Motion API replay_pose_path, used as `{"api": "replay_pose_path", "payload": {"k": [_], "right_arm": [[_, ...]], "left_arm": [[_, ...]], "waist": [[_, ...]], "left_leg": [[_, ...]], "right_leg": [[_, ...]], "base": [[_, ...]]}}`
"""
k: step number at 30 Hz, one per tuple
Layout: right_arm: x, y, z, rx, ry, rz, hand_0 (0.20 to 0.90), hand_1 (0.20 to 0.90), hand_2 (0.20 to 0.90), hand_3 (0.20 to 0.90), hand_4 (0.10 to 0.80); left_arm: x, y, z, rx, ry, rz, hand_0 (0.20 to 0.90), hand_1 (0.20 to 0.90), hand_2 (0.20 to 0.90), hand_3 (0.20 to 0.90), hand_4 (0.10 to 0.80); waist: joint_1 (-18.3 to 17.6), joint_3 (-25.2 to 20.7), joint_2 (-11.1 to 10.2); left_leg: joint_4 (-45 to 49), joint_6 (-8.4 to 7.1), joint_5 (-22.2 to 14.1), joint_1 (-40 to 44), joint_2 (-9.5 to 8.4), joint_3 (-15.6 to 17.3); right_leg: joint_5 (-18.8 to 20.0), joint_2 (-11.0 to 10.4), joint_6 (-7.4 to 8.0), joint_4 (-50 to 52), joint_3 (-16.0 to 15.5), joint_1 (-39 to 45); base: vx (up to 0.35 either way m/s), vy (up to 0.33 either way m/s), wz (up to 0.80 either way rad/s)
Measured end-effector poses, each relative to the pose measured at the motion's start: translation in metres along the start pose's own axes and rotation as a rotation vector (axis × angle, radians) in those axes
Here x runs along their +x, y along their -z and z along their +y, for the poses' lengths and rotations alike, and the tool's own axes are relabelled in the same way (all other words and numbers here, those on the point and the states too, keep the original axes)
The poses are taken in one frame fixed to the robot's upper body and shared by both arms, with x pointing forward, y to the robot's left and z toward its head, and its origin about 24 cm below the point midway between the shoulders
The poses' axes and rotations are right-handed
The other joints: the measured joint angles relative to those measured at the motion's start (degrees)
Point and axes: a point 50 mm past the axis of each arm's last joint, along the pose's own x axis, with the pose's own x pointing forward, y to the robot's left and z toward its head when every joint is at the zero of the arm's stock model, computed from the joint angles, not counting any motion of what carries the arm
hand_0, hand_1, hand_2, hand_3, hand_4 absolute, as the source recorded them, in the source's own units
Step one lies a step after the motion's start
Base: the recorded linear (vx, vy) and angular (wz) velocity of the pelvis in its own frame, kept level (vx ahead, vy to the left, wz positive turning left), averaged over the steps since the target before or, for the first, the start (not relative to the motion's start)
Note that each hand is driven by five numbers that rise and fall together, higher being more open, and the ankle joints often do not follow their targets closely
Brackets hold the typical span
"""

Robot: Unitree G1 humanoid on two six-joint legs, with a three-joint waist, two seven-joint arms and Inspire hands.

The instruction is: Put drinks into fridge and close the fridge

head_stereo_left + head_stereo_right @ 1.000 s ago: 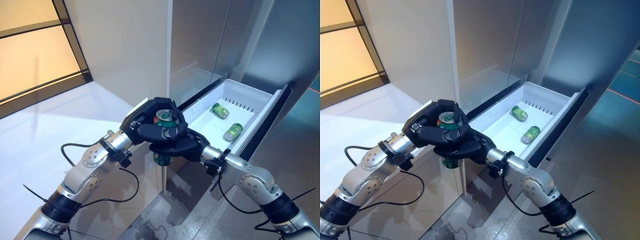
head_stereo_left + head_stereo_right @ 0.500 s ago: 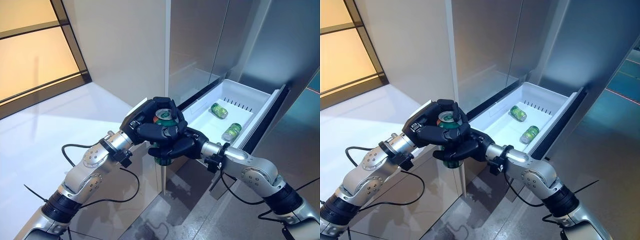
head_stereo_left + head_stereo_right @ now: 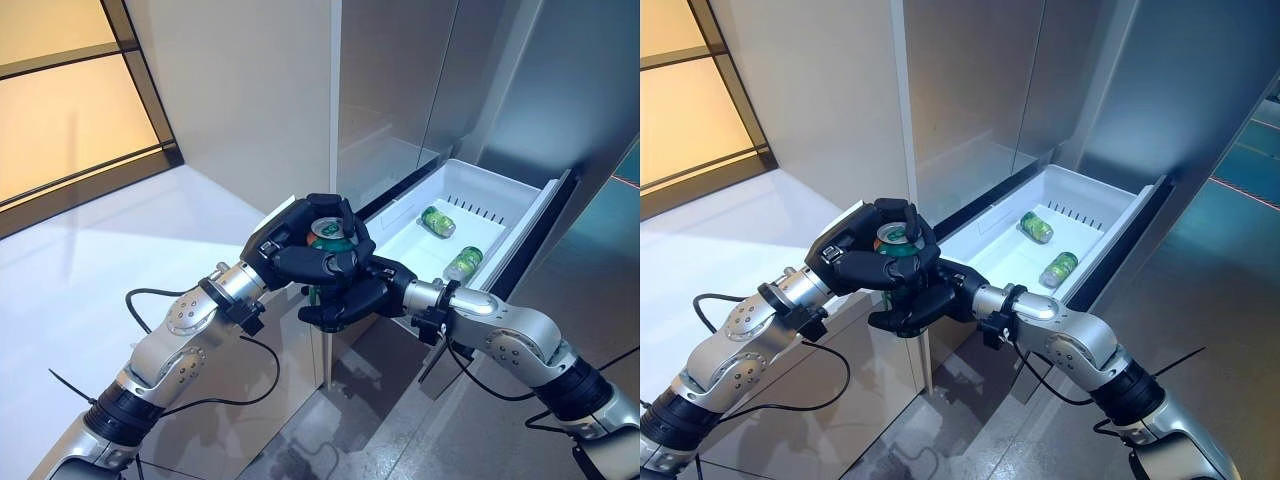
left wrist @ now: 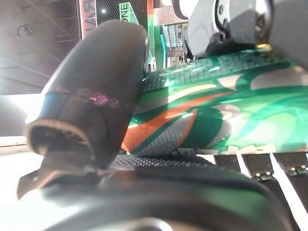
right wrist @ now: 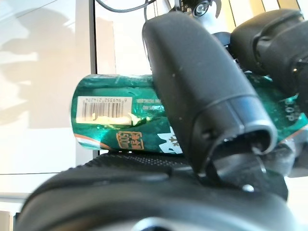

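A green can (image 3: pixel 329 233) stands upright between both hands, in front of the fridge's edge. My left hand (image 3: pixel 285 240) is curled round its top from the left. My right hand (image 3: pixel 355 297) is curled round its lower part from the right, below the left hand. The left wrist view shows the can (image 4: pixel 216 110) pressed against the thumb. The right wrist view shows it (image 5: pixel 115 115) with the thumb across it. Behind and to the right, the white fridge drawer (image 3: pixel 492 188) is pulled open. In it lie a green can (image 3: pixel 437 221) and another green can (image 3: pixel 465 263).
The fridge's steel front (image 3: pixel 400 80) rises behind the drawer. A beige panel (image 3: pixel 240 100) stands to its left, and an amber window (image 3: pixel 60 100) is at the far left. The drawer's dark front edge (image 3: pixel 535 235) juts out to the right.
My right hand has turned a little at the can's lower part, hiding the bottom that stuck out below, and its forearm has swung to the right. The left hand has stayed put.
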Motion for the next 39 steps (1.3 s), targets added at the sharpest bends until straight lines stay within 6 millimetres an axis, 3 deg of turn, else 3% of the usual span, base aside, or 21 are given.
{"api": "replay_pose_path", "payload": {"k": [12, 13, 14, 15, 39], "right_arm": [[0.0042, 0.0046, -0.0013, 0.063, 0.002, -0.004, 0.900, 0.900, 0.900, 0.900, 0.800], [0.0043, 0.0047, -0.0013, 0.065, 0.003, -0.004, 0.808, 0.808, 0.808, 0.793, 0.693], [0.0045, 0.0054, -0.0012, 0.080, 0.004, -0.005, 0.618, 0.618, 0.618, 0.571, 0.471], [0.0050, 0.0057, -0.0012, 0.089, 0.010, -0.006, 0.302, 0.302, 0.302, 0.203, 0.103], [0.0080, 0.0076, 0.0006, 0.084, 0.029, -0.013, 0.300, 0.300, 0.300, 0.200, 0.100]], "left_arm": [[0.0005, 0.0024, -0.0009, -0.006, -0.016, 0.008, 0.300, 0.300, 0.300, 0.200, 0.100], [0.0005, 0.0026, -0.0010, -0.006, -0.017, 0.008, 0.300, 0.300, 0.300, 0.200, 0.100], [0.0006, 0.0027, -0.0009, -0.007, -0.020, 0.008, 0.300, 0.300, 0.300, 0.200, 0.100], [0.0006, 0.0031, -0.0008, -0.008, -0.028, 0.009, 0.300, 0.300, 0.300, 0.200, 0.100], [0.0010, 0.0076, 0.0020, -0.088, -0.093, 0.007, 0.300, 0.300, 0.300, 0.200, 0.100]], "waist": [[0.03, 0.00, 0.00], [0.03, 0.00, 0.00], [0.03, 0.00, 0.00], [0.04, 0.00, 0.00], [-0.04, -0.06, -0.09]], "left_leg": [[0.00, 0.03, 0.02, 0.04, -0.01, -0.03], [0.00, 0.03, 0.02, 0.04, -0.01, -0.03], [0.00, 0.04, 0.03, 0.05, -0.01, -0.04], [0.00, 0.05, 0.03, 0.07, -0.02, -0.04], [0.01, 0.10, 0.07, 0.12, -0.03, -0.08]], "right_leg": [[0.00, 0.14, 0.00, 0.00, -0.02, 0.06], [0.01, 0.17, 0.00, 0.00, -0.02, 0.07], [0.01, 0.18, 0.00, 0.00, -0.02, 0.08], [0.02, 0.19, 0.00, 0.00, -0.02, 0.10], [0.07, 0.30, 0.00, 0.00, 0.00, 0.15]], "base": [[0.000, 0.000, 0.00], [0.000, 0.000, 0.00], [0.000, 0.000, 0.00], [0.000, 0.000, 0.00], [0.000, 0.000, 0.00]]}}
